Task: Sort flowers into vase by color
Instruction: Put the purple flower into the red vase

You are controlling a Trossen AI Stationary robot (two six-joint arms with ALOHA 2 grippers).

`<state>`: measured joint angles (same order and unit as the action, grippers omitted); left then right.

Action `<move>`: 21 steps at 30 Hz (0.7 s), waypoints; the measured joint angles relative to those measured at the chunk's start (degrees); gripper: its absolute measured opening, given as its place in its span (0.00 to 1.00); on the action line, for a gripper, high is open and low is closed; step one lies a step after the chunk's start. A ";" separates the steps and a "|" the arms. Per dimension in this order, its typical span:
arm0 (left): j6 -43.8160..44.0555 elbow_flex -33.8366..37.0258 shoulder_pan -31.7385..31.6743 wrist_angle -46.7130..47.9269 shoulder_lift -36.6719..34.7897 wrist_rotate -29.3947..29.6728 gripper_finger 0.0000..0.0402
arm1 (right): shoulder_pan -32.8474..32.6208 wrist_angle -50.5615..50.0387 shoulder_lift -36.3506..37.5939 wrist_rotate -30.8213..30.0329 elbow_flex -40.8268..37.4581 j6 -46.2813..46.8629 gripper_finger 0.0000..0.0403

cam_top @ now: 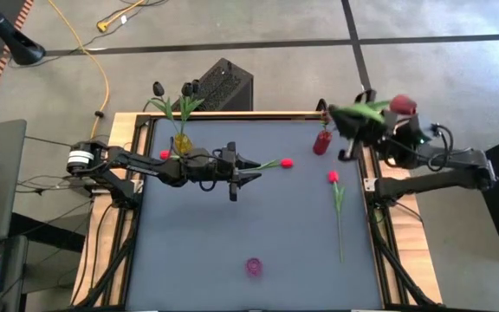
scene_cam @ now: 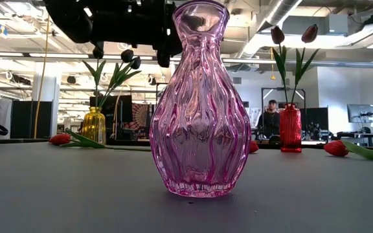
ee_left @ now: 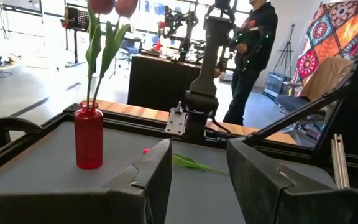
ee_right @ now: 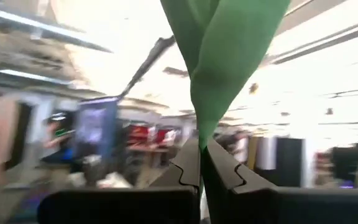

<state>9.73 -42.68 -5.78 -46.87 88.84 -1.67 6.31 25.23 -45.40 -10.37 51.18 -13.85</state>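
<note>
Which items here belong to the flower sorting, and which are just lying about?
Job: red vase; yellow vase; pink vase; tulip on the table; tulip in the right gripper; open left gripper.

Lying about: black box; yellow cable.

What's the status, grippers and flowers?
Right gripper shut on a crimson tulip, held beyond the table's right edge near the red vase. Left gripper open over table centre, red tulip lying just ahead. Nothing blocking.
</note>
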 joint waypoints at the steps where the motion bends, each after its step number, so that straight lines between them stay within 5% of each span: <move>1: 0.01 0.00 0.00 -0.01 0.00 0.00 0.35 | 1.71 0.32 -0.31 0.00 0.38 -0.02 0.07; 8: -0.32 0.00 -0.04 -0.02 -0.02 0.09 0.35 | 13.55 -3.53 -3.65 0.00 7.40 0.26 0.07; 14: -0.24 0.00 -0.04 -0.04 -0.02 0.17 0.35 | 23.49 -16.82 -7.15 -0.08 14.52 3.35 0.07; 21: -0.93 0.00 -0.04 0.29 -0.02 -0.06 0.35 | 32.99 -25.78 -9.46 -0.17 15.30 8.18 0.07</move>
<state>8.80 -42.68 -5.82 -46.58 88.82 -1.74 39.30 -0.55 -54.86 -10.55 66.48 -5.66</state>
